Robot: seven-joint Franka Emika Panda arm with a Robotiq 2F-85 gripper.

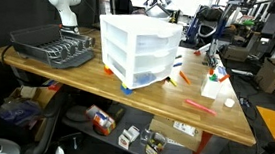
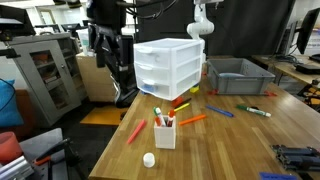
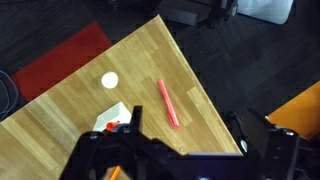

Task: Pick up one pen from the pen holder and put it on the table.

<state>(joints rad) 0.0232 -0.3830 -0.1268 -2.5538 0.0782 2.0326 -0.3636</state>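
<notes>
- The small white boxy pen holder (image 2: pixel 165 135) is standing upright near one end of the large light brown wooden table (image 2: pixel 250 140). Thin coloured pens (image 2: pixel 160 116) are sticking up out of it at slight angles.
- The pens are looking light, stiff and smooth-barrelled, so I am judging that one could slip or twist in a loose pinch. The best hold is probably the upper barrel, above the holder's rim, on a pen leaning apart from its neighbours.
- The holder itself is looking light enough to tip or come along if a pen gets dragged sideways. A straight upward pull is seeming the safer way.
- The black Robotiq gripper (image 3: pixel 188 128) is hanging high over the table's corner, well apart from the holder. Its jaws are spread wide with nothing between them. In the wrist view the holder is peeking out just beside one finger (image 3: pixel 135 122).
- A red-orange pen (image 2: pixel 136 131) is lying flat on the wood near the holder, and a tiny white round object (image 2: pixel 149 159) is sitting near the table's edge.
- Further off, a few loose coloured pens (image 2: pixel 193 120) are lying between the holder and the large white three-drawer plastic unit (image 2: pixel 170 68). A dark grey rack-like tray (image 2: pixel 240 78) is sitting just beside that unit.
- No brand, label or writing is showing legibly in any view.
</notes>
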